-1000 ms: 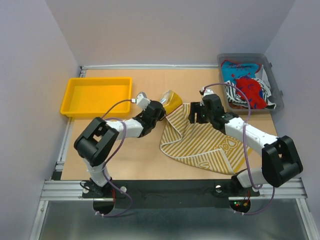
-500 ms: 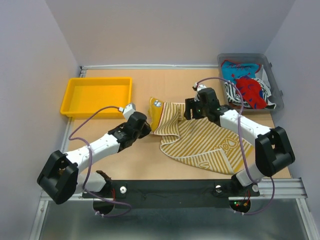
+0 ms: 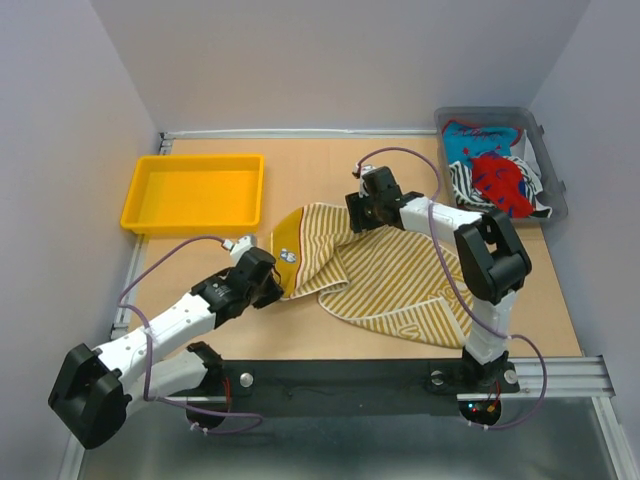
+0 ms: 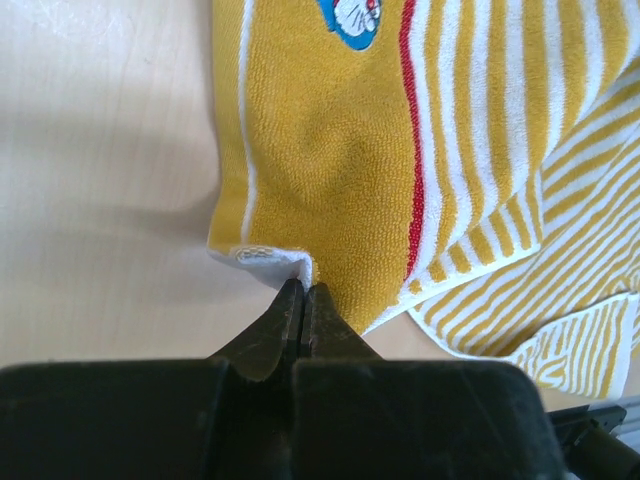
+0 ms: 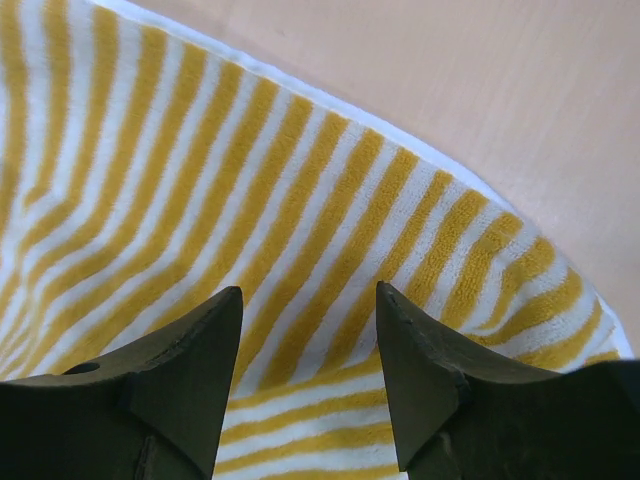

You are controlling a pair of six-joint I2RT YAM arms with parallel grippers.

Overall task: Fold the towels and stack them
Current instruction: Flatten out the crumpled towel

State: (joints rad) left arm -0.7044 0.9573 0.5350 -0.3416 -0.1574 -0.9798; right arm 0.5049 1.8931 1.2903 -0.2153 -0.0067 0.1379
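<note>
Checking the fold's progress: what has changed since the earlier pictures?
The left tool, shut on a corner of the yellow striped towel, has dragged that corner left and toward the near edge. The right tool has moved left along the towel's far edge, jaws open over it. The yellow tray and the grey bin of other towels stayed put.

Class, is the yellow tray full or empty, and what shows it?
Empty. The yellow tray shows only its bare yellow floor inside the rim.

The spread towel [image 3: 395,275] lies on the table [image 3: 300,170], a tray [image 3: 195,160] behind-left, a bin [image 3: 490,114] (holding more towels [image 3: 495,175]) behind-right.
</note>
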